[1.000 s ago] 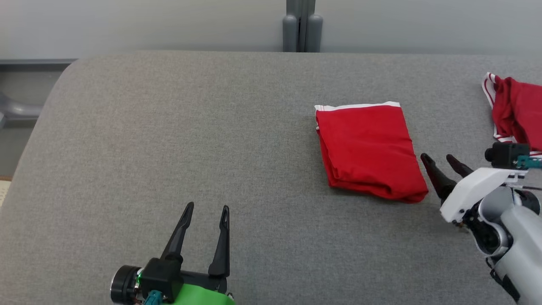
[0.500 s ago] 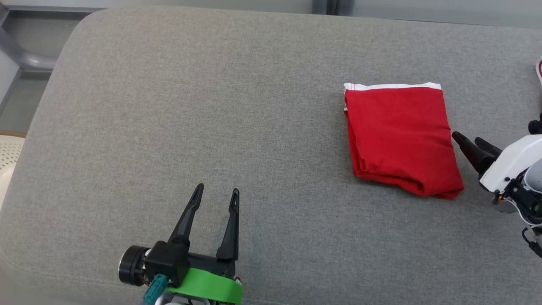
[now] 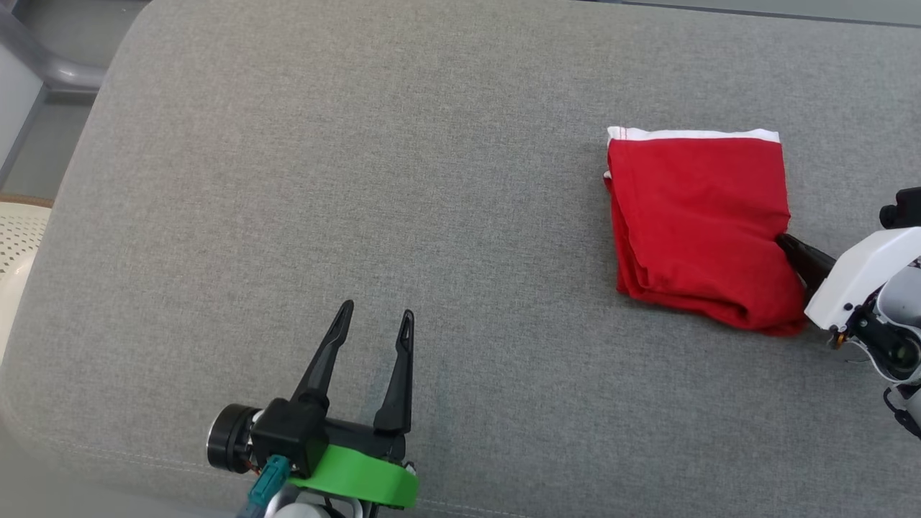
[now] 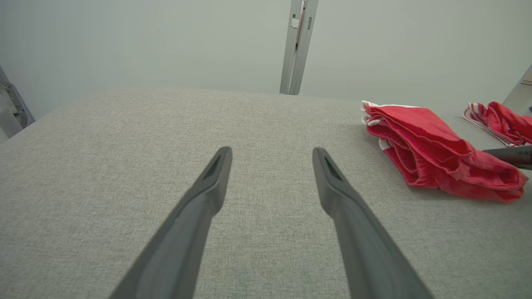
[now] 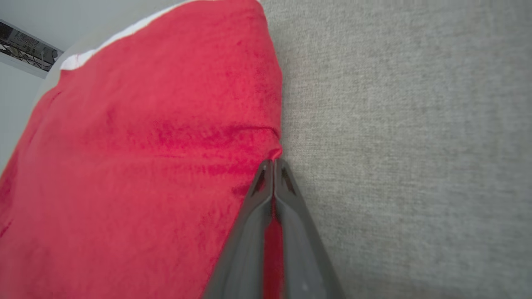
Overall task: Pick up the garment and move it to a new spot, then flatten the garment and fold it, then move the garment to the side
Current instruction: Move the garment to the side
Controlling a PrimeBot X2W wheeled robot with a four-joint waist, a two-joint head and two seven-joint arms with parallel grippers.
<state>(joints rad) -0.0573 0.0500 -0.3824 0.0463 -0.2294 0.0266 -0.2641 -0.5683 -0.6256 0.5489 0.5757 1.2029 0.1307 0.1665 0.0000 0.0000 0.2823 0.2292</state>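
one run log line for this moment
right gripper: shut on folded red garment edge | left gripper: open, clear of garment | fold: done

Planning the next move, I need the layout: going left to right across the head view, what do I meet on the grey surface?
In order: left pincer, open → folded red garment → right pincer, shut on the garment's right edge.

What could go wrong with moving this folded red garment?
The right claw is shut on just the edge of the folded red garment, so it may hold only the top layers and the fold could open when moved. The other red garment lies close by and could snag.
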